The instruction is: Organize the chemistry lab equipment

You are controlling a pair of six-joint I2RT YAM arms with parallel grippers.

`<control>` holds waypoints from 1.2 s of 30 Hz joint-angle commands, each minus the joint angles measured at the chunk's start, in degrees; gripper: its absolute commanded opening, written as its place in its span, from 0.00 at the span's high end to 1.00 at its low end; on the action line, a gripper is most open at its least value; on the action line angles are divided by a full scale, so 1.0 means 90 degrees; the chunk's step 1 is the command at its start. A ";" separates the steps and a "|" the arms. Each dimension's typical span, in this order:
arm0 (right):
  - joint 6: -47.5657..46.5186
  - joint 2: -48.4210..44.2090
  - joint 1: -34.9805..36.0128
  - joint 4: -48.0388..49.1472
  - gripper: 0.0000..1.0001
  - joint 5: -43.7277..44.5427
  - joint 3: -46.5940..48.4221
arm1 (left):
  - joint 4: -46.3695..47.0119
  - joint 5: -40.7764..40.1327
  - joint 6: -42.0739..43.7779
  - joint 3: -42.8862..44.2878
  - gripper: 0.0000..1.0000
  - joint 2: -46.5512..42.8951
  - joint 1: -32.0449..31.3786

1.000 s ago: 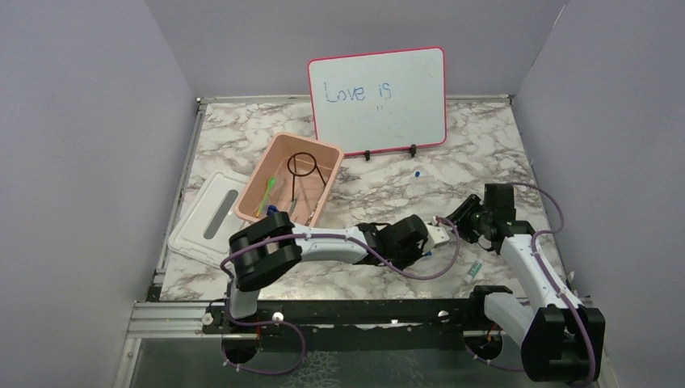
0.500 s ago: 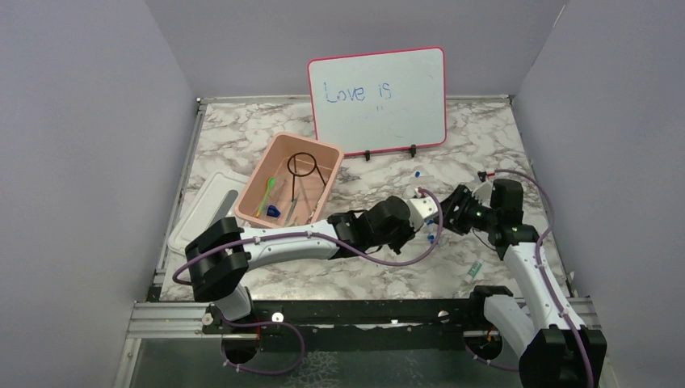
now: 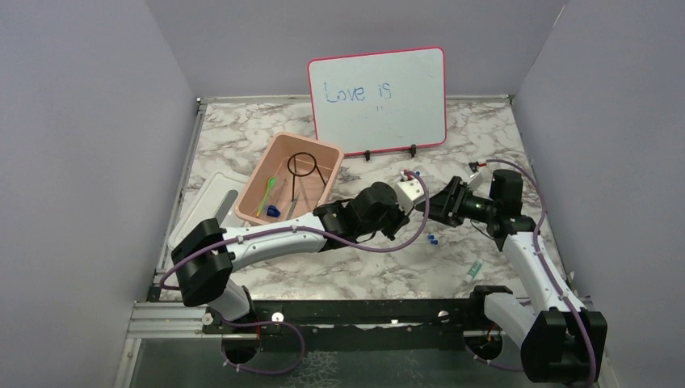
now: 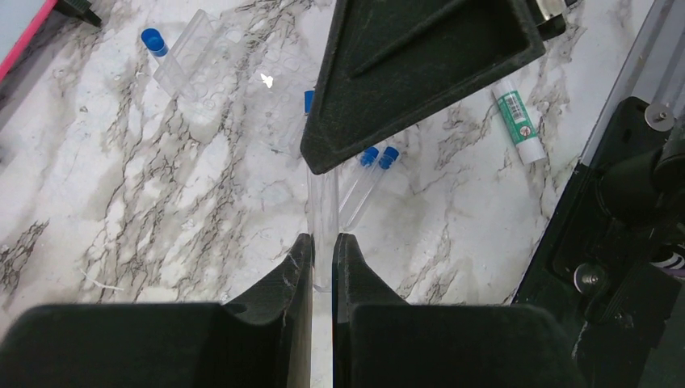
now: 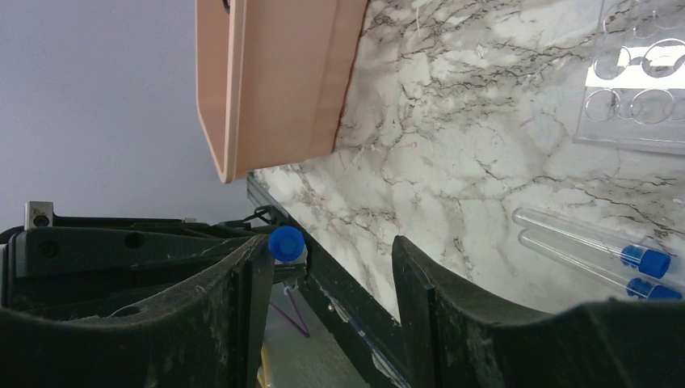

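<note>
My left gripper (image 4: 323, 242) is shut on a clear tube (image 4: 322, 202), held off the table over its middle right. The tube's blue cap (image 5: 286, 242) shows close beside one finger (image 5: 242, 299) of my right gripper (image 5: 331, 267), which is open and grips nothing. In the top view the left gripper (image 3: 410, 191) and right gripper (image 3: 436, 207) nearly meet. Two more capped tubes (image 4: 367, 174) lie together on the marble below, and another tube (image 4: 174, 56) lies by a clear rack (image 4: 234, 73). The pink tub (image 3: 319, 200) holds the black ring tripod (image 3: 303, 166), tongs (image 3: 293, 194) and green tool (image 3: 266, 196).
The white lid (image 3: 206, 214) lies left of the tub. A pink-framed whiteboard (image 3: 377, 97) stands at the back. A small white stick with a green label (image 3: 475, 268) lies near the right front. Grey walls close in the table on both sides.
Both grippers have risen higher above the table, the left one carrying the tube. The right gripper's jaws have spread wider.
</note>
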 commanded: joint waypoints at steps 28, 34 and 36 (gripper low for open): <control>-0.0654 0.0062 0.0174 -0.0086 0.88 0.2305 0.0790 | -0.0577 -0.0794 -0.0571 0.0380 0.50 -0.0585 0.0547; -0.1036 0.0232 0.1063 0.0075 0.87 0.4552 0.1180 | -0.1384 -0.1180 -0.0330 0.0439 0.44 -0.1399 0.0765; -0.1188 0.0384 0.1607 0.0150 0.88 0.5505 0.1304 | -0.1465 -0.1253 -0.0242 0.0324 0.42 -0.1703 0.0773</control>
